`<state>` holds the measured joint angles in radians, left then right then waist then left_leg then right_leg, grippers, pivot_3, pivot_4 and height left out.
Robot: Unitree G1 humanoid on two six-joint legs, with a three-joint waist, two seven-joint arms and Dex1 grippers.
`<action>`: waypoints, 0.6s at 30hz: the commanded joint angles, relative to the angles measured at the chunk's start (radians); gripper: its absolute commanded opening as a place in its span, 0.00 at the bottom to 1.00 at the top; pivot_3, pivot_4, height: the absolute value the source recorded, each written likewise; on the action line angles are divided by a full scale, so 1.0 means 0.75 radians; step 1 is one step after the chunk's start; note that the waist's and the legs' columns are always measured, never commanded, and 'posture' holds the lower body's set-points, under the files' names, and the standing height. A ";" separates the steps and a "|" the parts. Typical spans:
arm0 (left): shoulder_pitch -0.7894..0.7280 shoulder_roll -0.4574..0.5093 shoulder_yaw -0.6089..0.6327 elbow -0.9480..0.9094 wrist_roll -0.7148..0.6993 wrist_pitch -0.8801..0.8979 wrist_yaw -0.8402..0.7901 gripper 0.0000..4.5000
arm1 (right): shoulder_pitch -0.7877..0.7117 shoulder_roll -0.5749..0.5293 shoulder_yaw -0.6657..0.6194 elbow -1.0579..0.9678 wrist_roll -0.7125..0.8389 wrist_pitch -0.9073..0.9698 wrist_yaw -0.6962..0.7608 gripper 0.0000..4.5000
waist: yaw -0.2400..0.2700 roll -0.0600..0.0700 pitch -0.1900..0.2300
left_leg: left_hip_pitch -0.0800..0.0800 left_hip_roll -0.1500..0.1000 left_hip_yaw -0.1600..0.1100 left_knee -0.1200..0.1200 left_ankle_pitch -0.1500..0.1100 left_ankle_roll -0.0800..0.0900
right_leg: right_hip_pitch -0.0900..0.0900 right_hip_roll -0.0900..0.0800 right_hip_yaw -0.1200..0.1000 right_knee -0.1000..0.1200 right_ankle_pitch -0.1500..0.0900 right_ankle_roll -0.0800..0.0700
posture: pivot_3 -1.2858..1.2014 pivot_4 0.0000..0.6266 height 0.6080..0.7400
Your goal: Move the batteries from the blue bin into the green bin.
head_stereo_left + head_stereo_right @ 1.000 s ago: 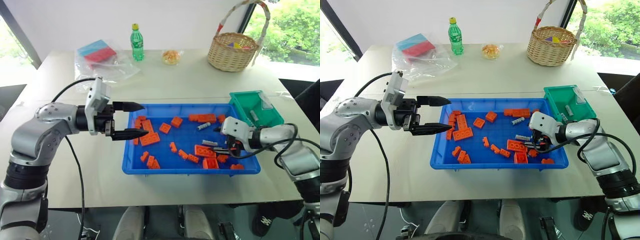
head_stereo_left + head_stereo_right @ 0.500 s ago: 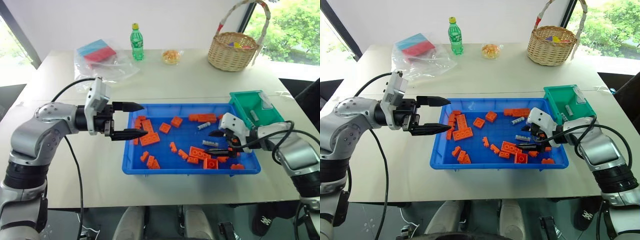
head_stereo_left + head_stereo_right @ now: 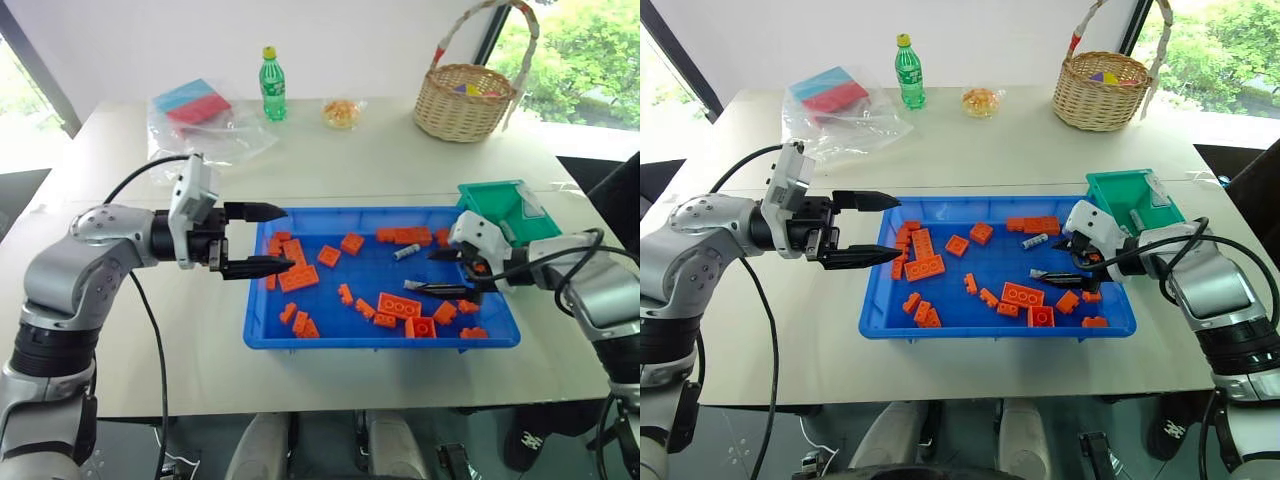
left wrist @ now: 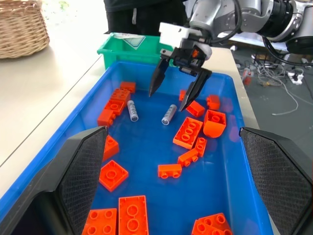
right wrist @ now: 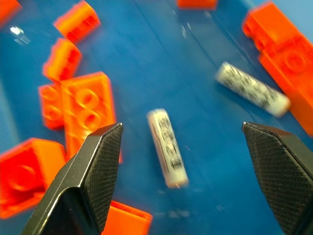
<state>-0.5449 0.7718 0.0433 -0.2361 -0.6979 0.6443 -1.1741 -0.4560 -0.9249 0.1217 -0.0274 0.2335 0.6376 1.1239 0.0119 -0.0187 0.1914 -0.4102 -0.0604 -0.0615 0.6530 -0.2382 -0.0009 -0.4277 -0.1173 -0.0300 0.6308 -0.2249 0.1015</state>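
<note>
Your right gripper (image 4: 177, 93) hangs inside the blue bin (image 3: 300, 335), a shallow glossy plastic tray, its jaws spread and empty above two batteries (image 5: 167, 147): slim pale cylinders with dark print, lying flat among studded orange bricks (image 3: 300, 277). Your left gripper (image 3: 262, 240) holds level over the bin's left rim, jaws spread. The tall-walled green bin (image 3: 505, 205) touches the far right corner on the counter (image 3: 380, 160).

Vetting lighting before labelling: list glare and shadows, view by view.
Left eye view: window daylight washes out behind the wicker basket. Left wrist view: even light, soft shadows under the orange bricks. Right wrist view: white glints on the blue bin floor; the battery throws a faint shadow.
</note>
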 commanded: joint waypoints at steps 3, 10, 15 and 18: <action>-0.021 -0.001 0.014 -0.007 0.001 -0.022 -0.003 1.00 | 0.021 0.004 0.011 -0.009 -0.024 -0.059 0.002 0.88 | 0.000 0.000 0.000 | 0.000 0.000 0.000 0.000 0.000 0.000 | 0.000 0.000 0.000 0.000 0.000 0.001 | 0.52 0.24 0.64; -0.025 0.004 0.012 -0.004 0.003 -0.019 -0.011 1.00 | 0.073 0.016 0.046 -0.026 -0.056 -0.085 -0.017 0.61 | 0.003 0.000 0.000 | 0.000 0.000 0.000 0.000 0.000 0.000 | 0.000 0.000 0.000 0.000 0.000 0.001 | 0.52 0.24 0.64; -0.030 0.003 0.010 0.000 0.006 -0.020 -0.017 1.00 | 0.075 0.011 0.024 -0.068 -0.034 -0.054 -0.016 0.06 | 0.002 0.000 0.000 | 0.000 0.000 0.000 0.001 0.000 0.000 | 0.000 0.000 0.000 0.000 0.000 0.000 | 0.52 0.24 0.64; -0.033 0.000 0.008 0.005 0.010 -0.021 -0.021 1.00 | 0.038 0.013 -0.023 -0.099 0.002 -0.009 -0.029 0.02 | 0.002 0.000 0.000 | 0.000 0.000 0.000 0.001 0.000 0.000 | 0.000 0.000 0.000 0.000 0.000 0.000 | 0.52 0.24 0.64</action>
<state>-0.5463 0.7720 0.0425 -0.2279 -0.6867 0.6433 -1.1827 -0.3998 -0.9086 0.1565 -0.0654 0.2151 0.6115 1.1123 0.0136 -0.0188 0.1914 -0.4102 -0.0607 -0.0616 0.6535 -0.2381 -0.0009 -0.4274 -0.1171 -0.0301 0.6308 -0.2249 0.1015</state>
